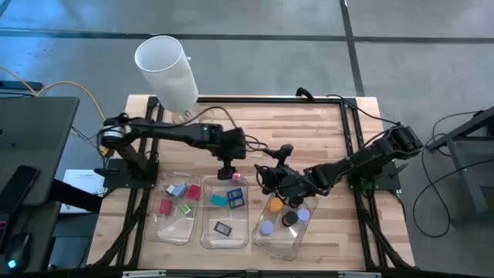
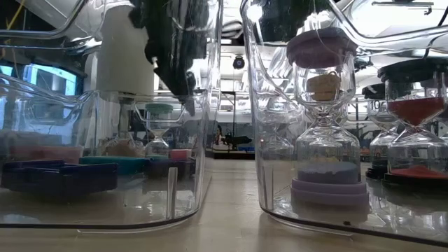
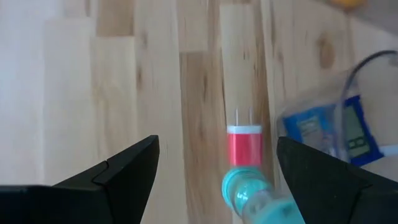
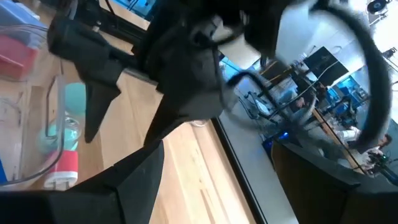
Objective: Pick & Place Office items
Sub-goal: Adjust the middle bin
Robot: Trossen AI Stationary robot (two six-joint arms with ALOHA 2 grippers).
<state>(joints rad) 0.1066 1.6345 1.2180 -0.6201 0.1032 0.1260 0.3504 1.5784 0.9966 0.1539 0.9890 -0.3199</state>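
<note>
Three clear trays stand side by side near the table's near edge: the left tray point(image 1: 171, 226) has red, blue and green pieces, the middle tray point(image 1: 224, 238) teal and blue blocks, the right tray point(image 1: 287, 241) round orange, purple and black-capped pieces. A small red-and-white piece point(image 3: 244, 147) lies on the wood at the middle tray's far rim, end to end with a teal-capped clear piece point(image 3: 247, 193). My left gripper point(image 1: 229, 174) hangs open above it, pointing down, a finger on either side, not touching. My right gripper point(image 1: 268, 182) is open and empty, just right of it.
A tall white cylinder point(image 1: 168, 68) stands at the far left of the table. Black frame rails point(image 1: 351, 139) run along the table's sides, and cables point(image 1: 262, 147) trail over the wood behind the grippers. Bare wood lies far of the trays.
</note>
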